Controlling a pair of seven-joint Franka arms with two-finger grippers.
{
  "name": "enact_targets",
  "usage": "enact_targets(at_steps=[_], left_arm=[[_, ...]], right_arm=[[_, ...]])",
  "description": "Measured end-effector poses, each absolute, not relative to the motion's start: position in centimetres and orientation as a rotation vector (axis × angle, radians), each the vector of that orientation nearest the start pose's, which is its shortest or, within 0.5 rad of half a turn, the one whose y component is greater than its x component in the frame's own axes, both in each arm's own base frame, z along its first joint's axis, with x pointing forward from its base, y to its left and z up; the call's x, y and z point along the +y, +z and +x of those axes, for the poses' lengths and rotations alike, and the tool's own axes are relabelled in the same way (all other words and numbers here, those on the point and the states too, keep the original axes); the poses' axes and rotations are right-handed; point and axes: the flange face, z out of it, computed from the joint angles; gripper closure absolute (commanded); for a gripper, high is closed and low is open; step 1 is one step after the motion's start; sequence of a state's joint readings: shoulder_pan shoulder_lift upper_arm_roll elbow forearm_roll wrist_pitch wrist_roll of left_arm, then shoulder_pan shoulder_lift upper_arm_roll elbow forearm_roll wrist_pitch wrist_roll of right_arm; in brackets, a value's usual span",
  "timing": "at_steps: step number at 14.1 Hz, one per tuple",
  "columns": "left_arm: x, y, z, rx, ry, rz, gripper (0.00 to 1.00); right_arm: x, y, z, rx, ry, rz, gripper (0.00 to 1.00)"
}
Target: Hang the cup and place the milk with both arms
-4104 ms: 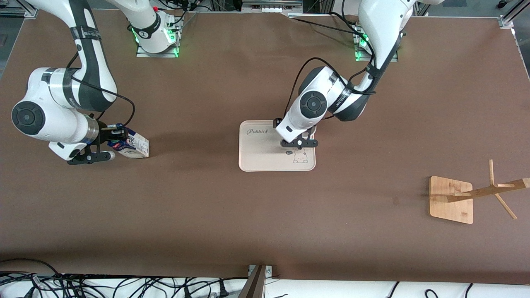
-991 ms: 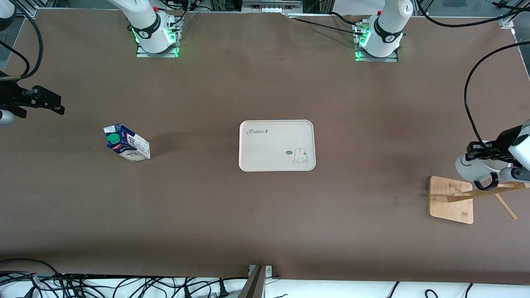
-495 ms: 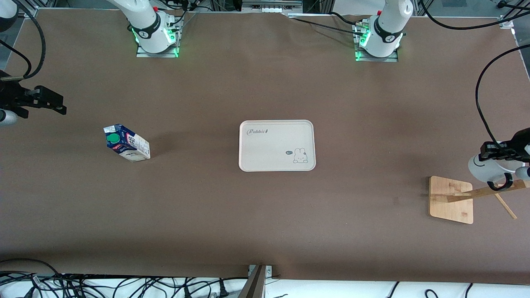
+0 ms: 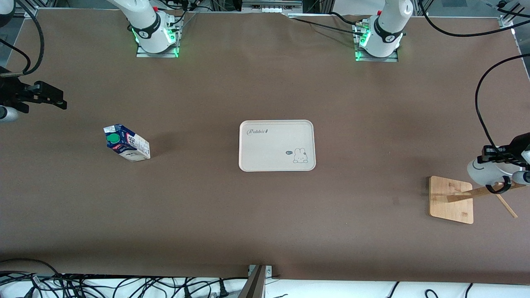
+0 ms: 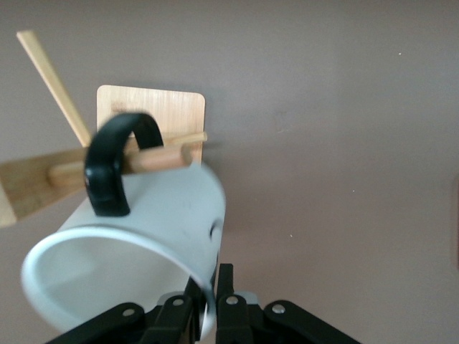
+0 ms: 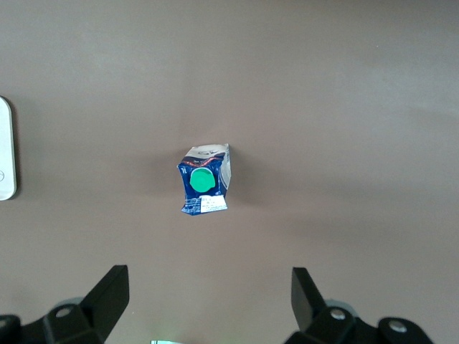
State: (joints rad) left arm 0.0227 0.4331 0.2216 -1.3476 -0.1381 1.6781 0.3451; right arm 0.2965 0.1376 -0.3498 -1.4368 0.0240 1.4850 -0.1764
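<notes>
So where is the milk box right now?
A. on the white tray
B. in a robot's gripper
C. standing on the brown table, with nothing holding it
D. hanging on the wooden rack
C: the milk stands alone on the table, apart from the tray, with the open right gripper up above it.

White cup [image 5: 143, 229], blue-and-white milk [image 4: 126, 148] with green cap, cream tray [image 4: 276, 145].

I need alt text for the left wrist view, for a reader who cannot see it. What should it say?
The left gripper holds the white cup by its rim, tilted, with a peg of the wooden rack passing through its black handle. The rack's square base lies on the brown table below.
</notes>
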Motion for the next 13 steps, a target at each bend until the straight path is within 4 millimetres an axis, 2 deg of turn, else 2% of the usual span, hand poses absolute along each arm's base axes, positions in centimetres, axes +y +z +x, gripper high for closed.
enact_targets(at_steps=[1, 4, 7, 8, 10, 13], left_arm=[[12.5, 47.3, 66.4, 0.152, 0.129, -3.205, 0.00], [12.4, 46.9, 66.3, 0.145, 0.138, -3.221, 0.00], [11.4, 47.2, 66.5, 0.149, 0.114, -3.265, 0.00], [10.6, 47.8, 66.5, 0.170, 0.101, -3.267, 0.00], [7.7, 50.0, 65.9, 0.220, 0.100, -3.271, 0.00], [3.1, 54.2, 63.4, 0.198, 0.112, -3.291, 0.00]], right_arm=[[-1.4, 60.6, 58.5, -0.197, 0.132, -3.146, 0.00], [-1.7, 60.5, 58.6, -0.194, 0.135, -3.141, 0.00], [-2.4, 60.2, 58.7, -0.192, 0.141, -3.117, 0.00], [-2.6, 60.1, 58.6, -0.188, 0.143, -3.113, 0.00], [-2.7, 60.1, 58.6, -0.189, 0.143, -3.112, 0.00], [-2.6, 60.2, 58.6, -0.191, 0.141, -3.111, 0.00]])
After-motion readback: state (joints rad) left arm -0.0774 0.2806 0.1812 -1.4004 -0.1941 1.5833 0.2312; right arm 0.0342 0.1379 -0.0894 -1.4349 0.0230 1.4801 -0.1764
